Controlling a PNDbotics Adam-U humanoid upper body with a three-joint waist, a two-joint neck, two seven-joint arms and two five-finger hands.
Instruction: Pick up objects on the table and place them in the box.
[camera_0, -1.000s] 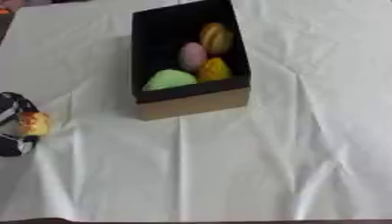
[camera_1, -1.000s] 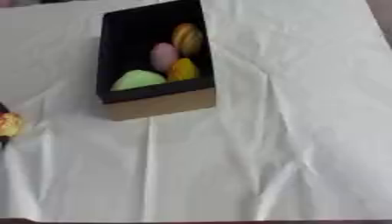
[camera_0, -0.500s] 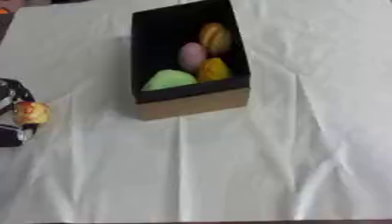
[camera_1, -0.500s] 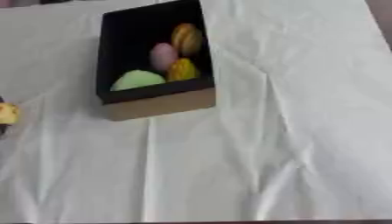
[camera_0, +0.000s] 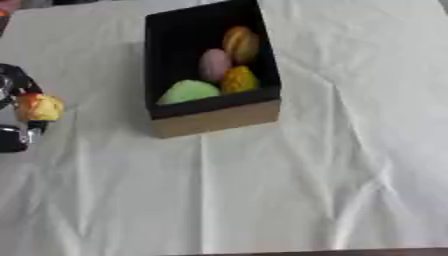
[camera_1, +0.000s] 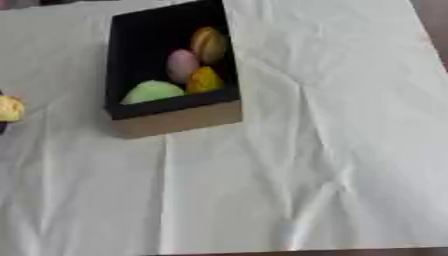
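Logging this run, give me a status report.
Left hand shut on yellow item, left of box. Right hand not in view. Four items in box. Nothing between hand and box.

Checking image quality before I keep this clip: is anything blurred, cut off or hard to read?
Left eye view: soft throughout; the left robot hand holding a small yellow-orange object is cropped at the edge. Right eye view: equally soft; black-lined cardboard box readable, lighting even, no glare.

The box (camera_0: 214, 117), black inside with tan walls, holds four items: green, pink, yellow, orange-brown. A yellow-orange object (camera_0: 40, 107) sits in the left hand (camera_0: 17, 117).
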